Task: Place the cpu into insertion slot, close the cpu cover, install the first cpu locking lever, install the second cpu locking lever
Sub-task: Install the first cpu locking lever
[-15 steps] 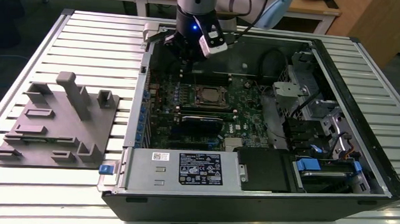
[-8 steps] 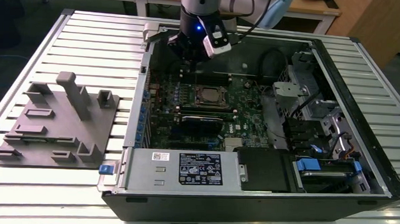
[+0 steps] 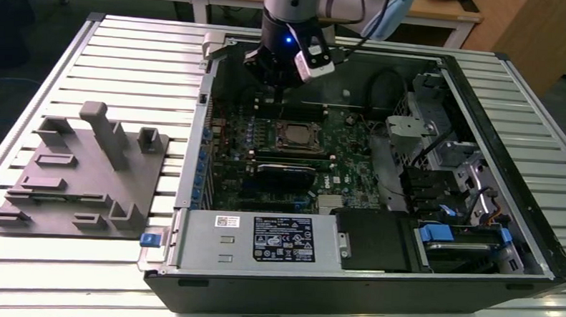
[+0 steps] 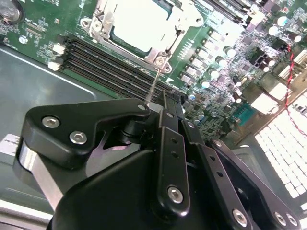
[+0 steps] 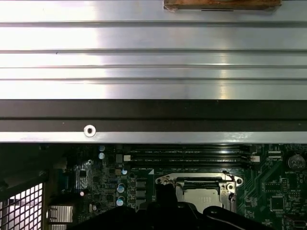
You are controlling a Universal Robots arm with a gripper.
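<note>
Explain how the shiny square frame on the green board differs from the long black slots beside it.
The cpu cover is a square, silvery metal frame; the memory slots are long, narrow and black. The cpu cover surrounds the pale, metal-topped cpu, while the memory slots look empty. Both lie flat on the green board.

Power supply label [image 3: 282,239]: print illegible.
</note>
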